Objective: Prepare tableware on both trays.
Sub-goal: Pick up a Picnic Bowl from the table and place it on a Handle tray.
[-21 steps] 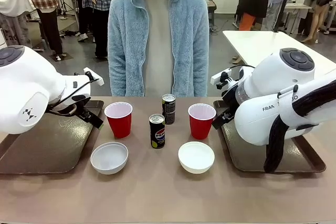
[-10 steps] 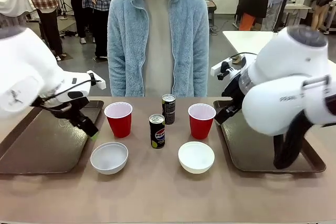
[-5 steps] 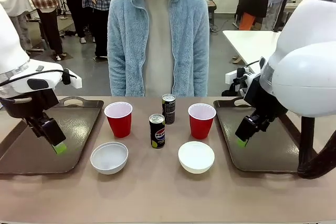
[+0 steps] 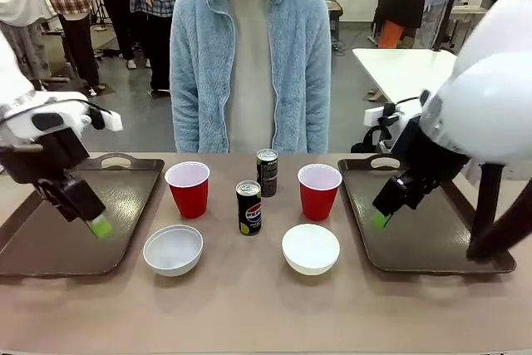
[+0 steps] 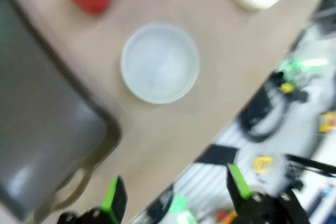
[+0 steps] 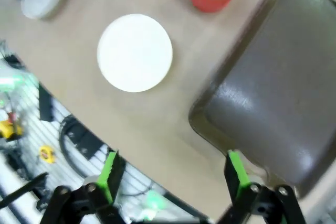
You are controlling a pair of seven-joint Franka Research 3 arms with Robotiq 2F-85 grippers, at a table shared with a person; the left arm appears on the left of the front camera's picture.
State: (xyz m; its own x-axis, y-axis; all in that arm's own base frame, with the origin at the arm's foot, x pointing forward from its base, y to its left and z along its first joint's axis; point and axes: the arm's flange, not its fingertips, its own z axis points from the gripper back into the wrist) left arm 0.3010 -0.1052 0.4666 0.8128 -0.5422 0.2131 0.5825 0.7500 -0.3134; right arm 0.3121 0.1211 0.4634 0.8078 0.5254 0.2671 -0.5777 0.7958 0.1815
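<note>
Sitting in a cluster mid-tabletop (image 4: 249, 309), all six pieces are off the trays. The left bowl (image 4: 173, 249) and right bowl (image 4: 310, 248), shallow, white and round, lie nearest the robot. The left red cup (image 4: 189, 189) and right red cup (image 4: 319, 191) stand behind them, and the near Pepsi can (image 4: 248, 207) and far Pepsi can (image 4: 267, 172) stand upright between.

The left tray (image 4: 50, 247) and right tray (image 4: 432, 247) flank the group, dark brown with raised rims and cut-out handles, both bare.

The left gripper (image 4: 98, 224) hangs over its tray with jaws wide and nothing held. The left bowl lies at about 4 o'clock from it, just past the tray's rim. The right gripper (image 4: 381, 217) mirrors this, jaws wide and empty, with the right bowl at about 8 o'clock.

Each arm is nearer its own side's bowl and cup. The bowls have no long axis, so a pinch on the thin rim seems likely. The cups look smooth and liable to flex, and the cans look rigid.
</note>
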